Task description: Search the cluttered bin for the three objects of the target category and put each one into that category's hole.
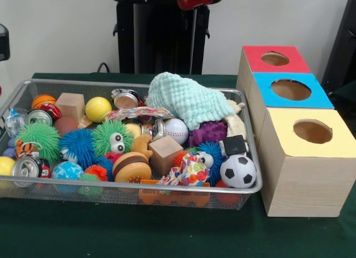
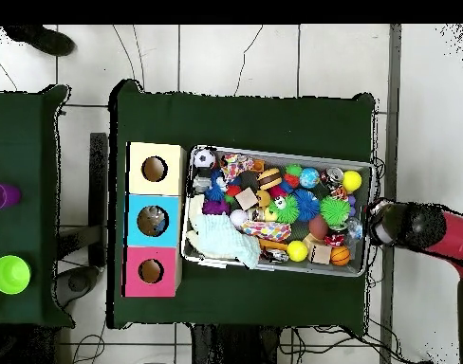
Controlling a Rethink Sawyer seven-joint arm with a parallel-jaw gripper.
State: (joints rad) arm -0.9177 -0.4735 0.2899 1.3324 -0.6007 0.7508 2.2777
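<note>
The arm [image 2: 435,232] sits off the bin's [image 1: 167,87] end; whether its fingers are apart cannot be told. Likely ball targets, such as the soccer ball [image 1: 238,170] and baseball [image 1: 176,129], lie uncovered, so a straight descent suits them before digging under the cloth [image 1: 186,99].

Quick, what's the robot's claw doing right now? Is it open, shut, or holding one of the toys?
Gripper: cannot be told. The arm is pulled back beside the bin, clear of the toys.
</note>
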